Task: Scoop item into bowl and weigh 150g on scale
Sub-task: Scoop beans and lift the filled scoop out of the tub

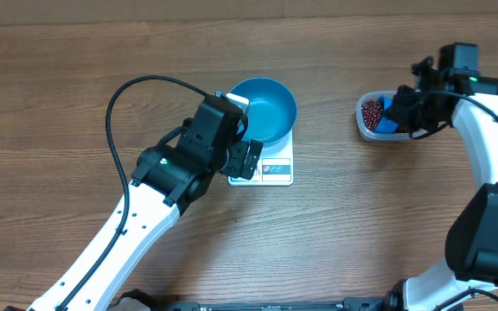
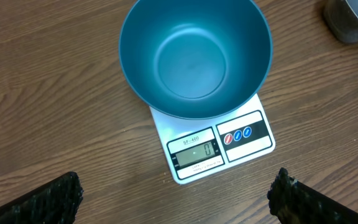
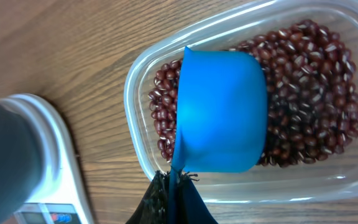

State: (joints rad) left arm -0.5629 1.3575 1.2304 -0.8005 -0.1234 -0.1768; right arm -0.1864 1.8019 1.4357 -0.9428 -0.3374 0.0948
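Beans [image 3: 316, 93], tiny, oval and dark red-brown with pale specks, lie as a loose granular heap in a clear plastic tub [image 3: 131, 87] with rounded corners and a thin glossy rim. The tub stands on the brown wood-grain table [image 1: 76, 52], in its far half and toward the right edge. Over the middle of the heap sits a small bright blue scoop [image 3: 222, 112], a smooth matte cup with a squared, rounded outline that hides the beans beneath it; whether it touches them cannot be told. Its narrow handle runs to the tub's near wall, where the right gripper [image 3: 174, 198] has its dark fingers pressed together on it, pinching the handle. Near the middle of the table, well apart from the tub, stands the scale [image 2: 219, 146], a flat white square with a grey display strip showing a zero and a dark label with one red and two blue round marks along its front edge. On its platform rests the bowl [image 2: 194, 56], round, deep and blue, smooth and bare inside, overhanging the scale's back and sides. The left gripper [image 2: 176, 204] hangs just in front of the scale, its black textured fingers spread wide and holding nothing.
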